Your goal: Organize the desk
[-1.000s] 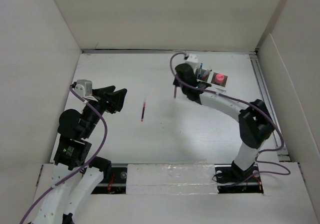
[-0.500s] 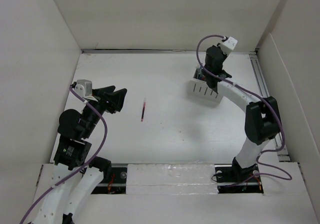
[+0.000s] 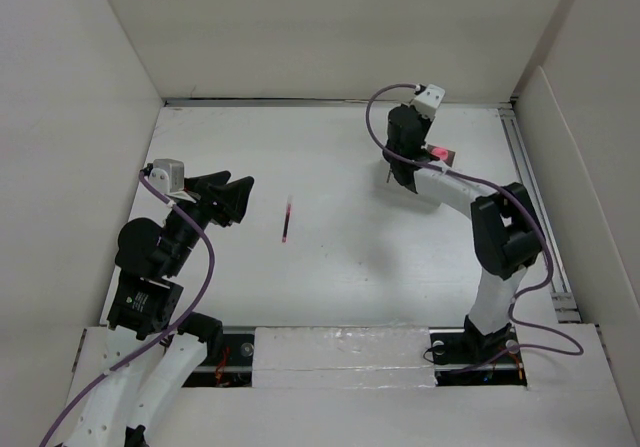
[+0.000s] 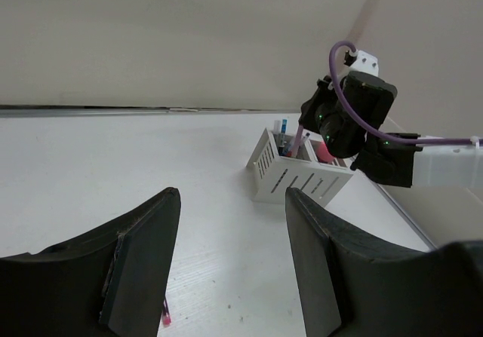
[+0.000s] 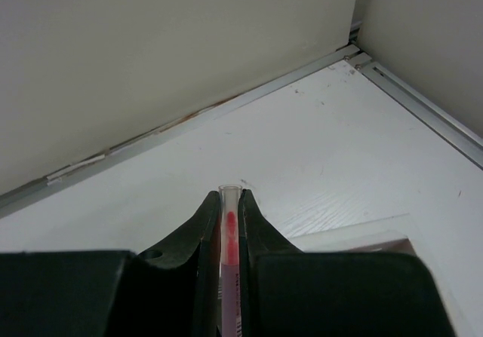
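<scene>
The desk (image 3: 330, 277) is a flat white tabletop. A pink pen (image 3: 287, 219) lies loose on it left of centre; its tip shows in the left wrist view (image 4: 164, 318). My left gripper (image 3: 236, 199) is open and empty, just left of that pen. My right gripper (image 3: 397, 167) is shut on a second pink pen with a clear cap (image 5: 229, 235). It holds this pen upright just beside the left edge of the white slotted organizer box (image 4: 298, 175). The right arm hides most of the box in the top view.
A metal rail (image 3: 528, 192) runs along the desk's right edge. White walls enclose the desk on three sides. The organizer holds other pens (image 4: 281, 128) and something pink (image 3: 438, 153). The right arm (image 3: 500, 237) arches over the right side.
My right gripper, with its pen, swung from the organizer's left side up toward the back wall, then came back to the organizer's left edge. The left arm and the loose pen have not moved.
</scene>
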### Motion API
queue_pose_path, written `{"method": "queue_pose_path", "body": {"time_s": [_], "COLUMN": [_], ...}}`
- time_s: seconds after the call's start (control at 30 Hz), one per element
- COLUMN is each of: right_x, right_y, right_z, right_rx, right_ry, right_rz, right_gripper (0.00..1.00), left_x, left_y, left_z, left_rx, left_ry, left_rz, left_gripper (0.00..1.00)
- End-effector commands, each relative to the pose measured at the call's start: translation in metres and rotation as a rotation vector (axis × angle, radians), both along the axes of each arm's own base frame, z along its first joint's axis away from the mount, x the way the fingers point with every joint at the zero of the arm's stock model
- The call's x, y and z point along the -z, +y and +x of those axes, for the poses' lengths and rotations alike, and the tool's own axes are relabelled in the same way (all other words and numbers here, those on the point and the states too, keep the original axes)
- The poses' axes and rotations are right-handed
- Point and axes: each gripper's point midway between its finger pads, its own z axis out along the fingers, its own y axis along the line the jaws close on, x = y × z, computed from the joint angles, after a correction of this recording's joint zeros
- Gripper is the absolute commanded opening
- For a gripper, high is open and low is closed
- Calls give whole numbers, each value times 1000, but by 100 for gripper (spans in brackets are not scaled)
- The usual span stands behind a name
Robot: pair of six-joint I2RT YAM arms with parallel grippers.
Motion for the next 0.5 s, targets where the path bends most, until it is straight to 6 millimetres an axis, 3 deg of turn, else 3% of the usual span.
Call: {"method": "queue_pose_path", "body": {"time_s": [0.0,0.2,0.3,0.47], "right_x": [-4,7,7,-14], "right_y": [6,11,14,26], "right_z": [-8,-17,-21,-33], "right_rx": [25,24,11,-35], "right_ry": [-33,-16,-18,-55], "right_rz": [-1,-1,8,53], "right_gripper": [11,14,25,35], "left_x": [-18,-16,-16,-14], "left_y": [1,0,-1,-1], "left_z": [-7,-6,-5,-3], "left_rx": [6,11,11,11], "left_ry": [-71,-64,-60,-53], "left_rz": [-13,-12,-10,-10], "left_gripper": [54,54,54,54]}}
